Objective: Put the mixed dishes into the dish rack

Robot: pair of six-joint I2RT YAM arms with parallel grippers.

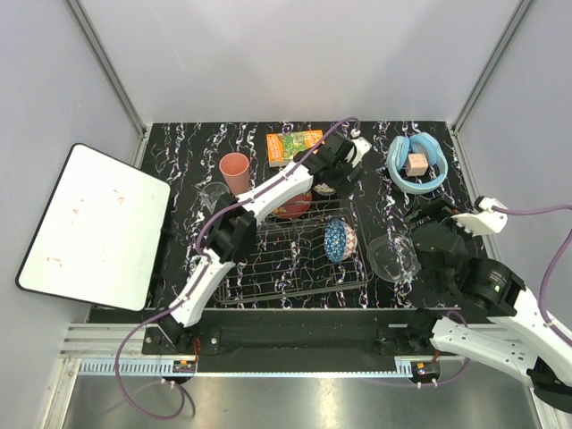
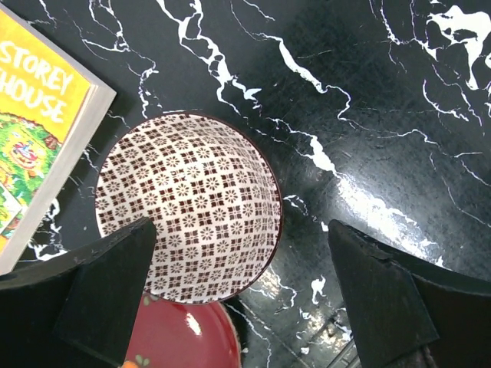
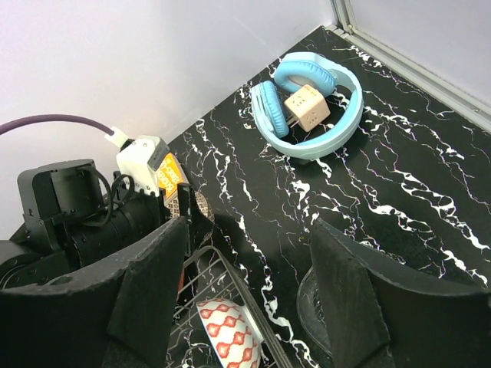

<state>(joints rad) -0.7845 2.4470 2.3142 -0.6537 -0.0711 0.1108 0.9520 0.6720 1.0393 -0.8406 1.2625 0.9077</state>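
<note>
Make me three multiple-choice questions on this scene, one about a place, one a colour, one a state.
1. Where is the blue patterned bowl? A in the dark wire dish rack; B on a white board; C inside headphones.
2. What colour is the upright tapered cup? A green; B salmon pink; C black.
3. How do the left fingers stand? A shut on a cup; B open above the beige patterned bowl; C out of view.
Answers: 1 A, rack wires surround it; 2 B, its wall shows pink; 3 B, they spread wide either side of it.
</note>
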